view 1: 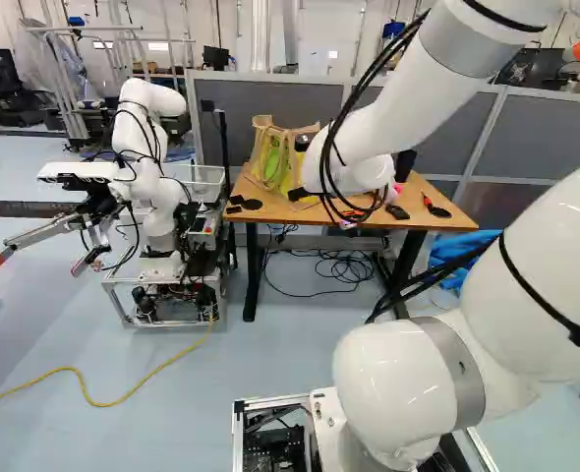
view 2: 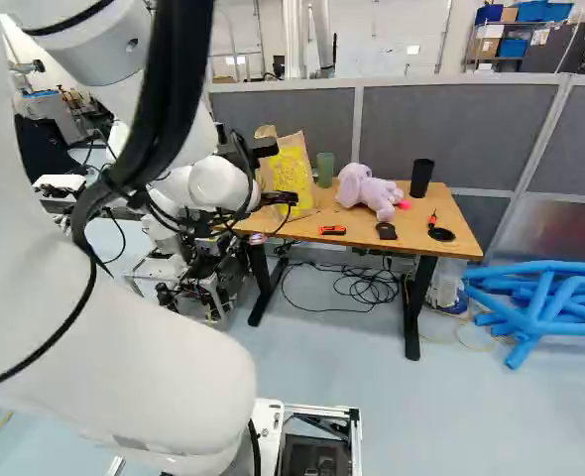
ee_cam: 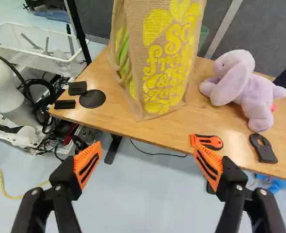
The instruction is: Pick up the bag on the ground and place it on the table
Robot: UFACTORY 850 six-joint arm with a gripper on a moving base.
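Grey partition panels [view 2: 451, 129] back the wooden worktop [ee_cam: 169, 133], and on it, not on the ground, stands the jute shopping bag [ee_cam: 167, 53]. It is upright towards the worktop's left end, its lower front corner near the front edge; the flat base probably lets it stand alone. The pincer [ee_cam: 148, 148] is open, empty, its orange pads spread wide short of that edge, with the bag ahead. Such a spread would suit either a grasp or a release; I cannot tell which. If the bag's place counts as final, what remains is to draw clear without nudging it.

Beyond the bag lie a black disc [ee_cam: 92, 99] on one side and, on the other, an orange-and-black box cutter [ee_cam: 208, 141] and a lilac plush elephant [ee_cam: 249, 90].

The right base view shows the plush whole, a black tumbler [view 2: 421, 177] beside it; the arm covers most of it in the left base view, which shows another robot [view 1: 152, 187] more fully.
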